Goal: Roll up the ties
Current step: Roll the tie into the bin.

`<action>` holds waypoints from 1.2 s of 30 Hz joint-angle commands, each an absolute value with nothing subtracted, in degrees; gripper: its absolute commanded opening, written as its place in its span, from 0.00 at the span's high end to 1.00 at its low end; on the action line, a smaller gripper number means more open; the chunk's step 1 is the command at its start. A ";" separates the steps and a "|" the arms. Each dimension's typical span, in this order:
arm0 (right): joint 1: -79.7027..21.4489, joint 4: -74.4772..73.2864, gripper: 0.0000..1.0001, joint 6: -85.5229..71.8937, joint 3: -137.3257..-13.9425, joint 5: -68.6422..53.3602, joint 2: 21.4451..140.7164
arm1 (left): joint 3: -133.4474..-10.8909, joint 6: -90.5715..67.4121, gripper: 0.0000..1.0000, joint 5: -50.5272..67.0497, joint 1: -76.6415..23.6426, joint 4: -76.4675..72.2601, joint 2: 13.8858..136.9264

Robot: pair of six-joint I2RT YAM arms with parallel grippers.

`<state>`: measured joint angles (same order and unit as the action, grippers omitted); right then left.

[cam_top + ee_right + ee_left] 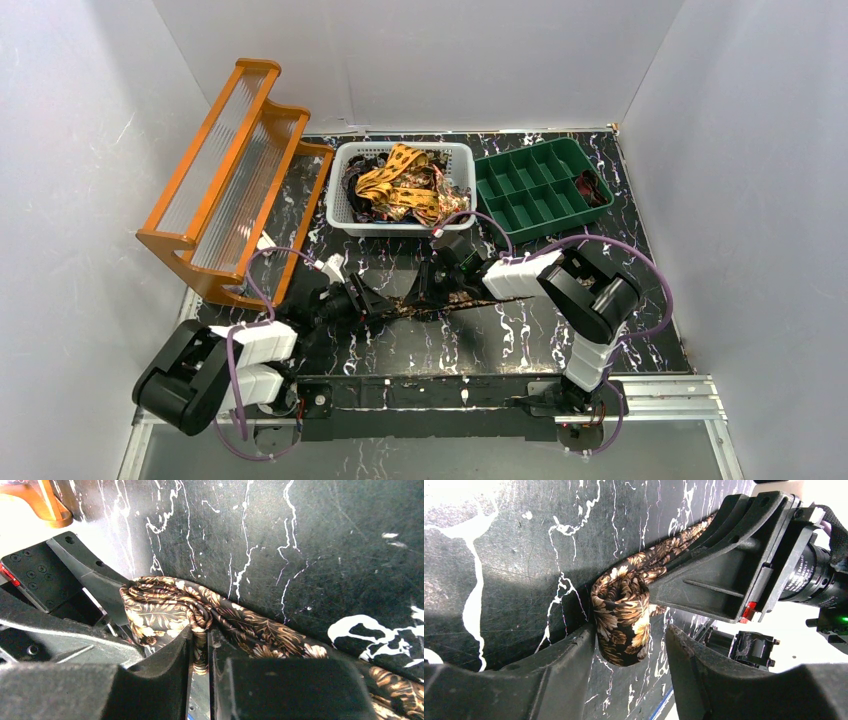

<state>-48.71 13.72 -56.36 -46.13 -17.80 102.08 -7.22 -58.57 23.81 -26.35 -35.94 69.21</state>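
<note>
A dark brown tie with tan leaf print point(462, 300) lies on the black marbled table between my two grippers. In the left wrist view its end is rolled into a loose coil point(621, 625). The coil sits between the spread jaws of my left gripper point(630, 642) and touches only the left finger point(569, 655). My right gripper point(201, 642) is shut on a bunched fold of the same tie point(165, 605), right beside the coil. In the top view the left gripper point(388, 306) and right gripper point(430, 293) meet at the table's middle.
A white basket point(340, 205) at the back holds several more ties, yellow-orange and dark point(400, 180). A green compartment tray point(535, 185) stands to its right. An orange ribbed rack point(235, 170) stands at the back left. Purple cables loop around both arms.
</note>
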 commanded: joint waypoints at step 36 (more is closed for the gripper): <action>-53.44 -3.43 0.73 -45.92 -58.89 -9.26 96.59 | -23.46 -47.15 1.00 12.02 -25.49 1.53 64.60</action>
